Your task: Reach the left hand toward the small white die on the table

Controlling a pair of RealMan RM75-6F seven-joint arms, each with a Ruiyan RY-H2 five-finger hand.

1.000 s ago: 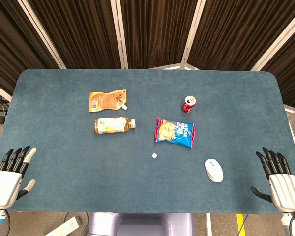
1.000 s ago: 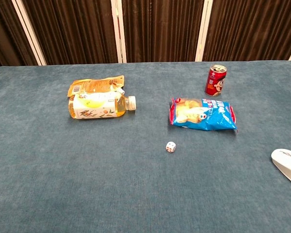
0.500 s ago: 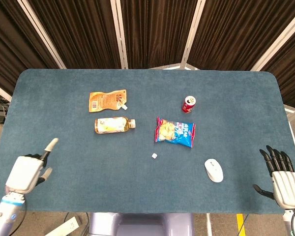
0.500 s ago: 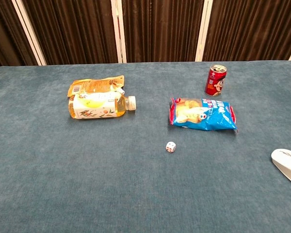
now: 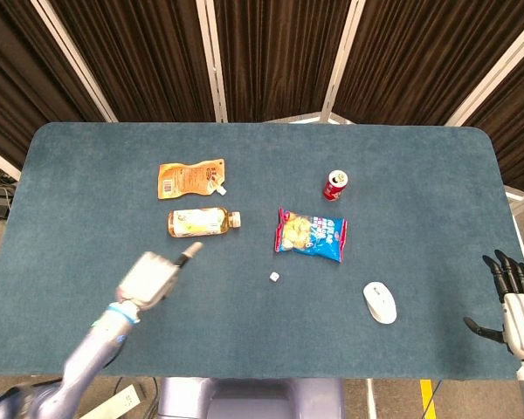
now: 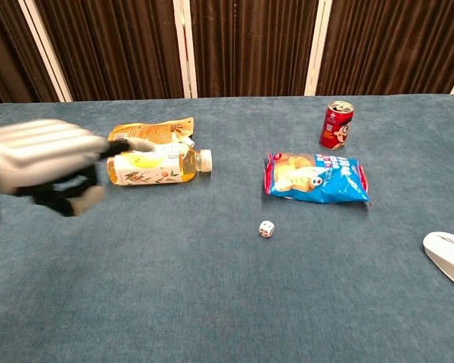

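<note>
Where the task's thing lies: the die [image 5: 273, 277] sits alone on the blue table [image 5: 419, 175], near the middle of the front half, white with dark pips, touching nothing.
Die's nearest neighbour: the blue snack bag [image 5: 311, 234] lies flat just behind it and slightly toward the robot's right.
Left hand: the left hand [image 5: 151, 275] is above the table, left of the die and well apart from it, blurred in both views; one finger points forward toward the bottle while the others look curled in, and it holds nothing.
Left hand, chest view: the left hand [image 6: 41, 165] shows at the left edge, its knuckles pale and dark fingers tucked below.
Bottle: the bottle [image 5: 203, 222] of yellow drink lies on its side, white cap toward the snack bag.
Pouch: the orange pouch [image 5: 190, 179] lies flat just behind the bottle.
Can: the red can [image 5: 335, 185] stands upright behind the snack bag.
Mouse: the white mouse [image 5: 380, 302] rests to the right of the die, near the front edge.
Right hand: the right hand [image 5: 517, 301] is off the table's right front corner, fingers spread and empty.
</note>
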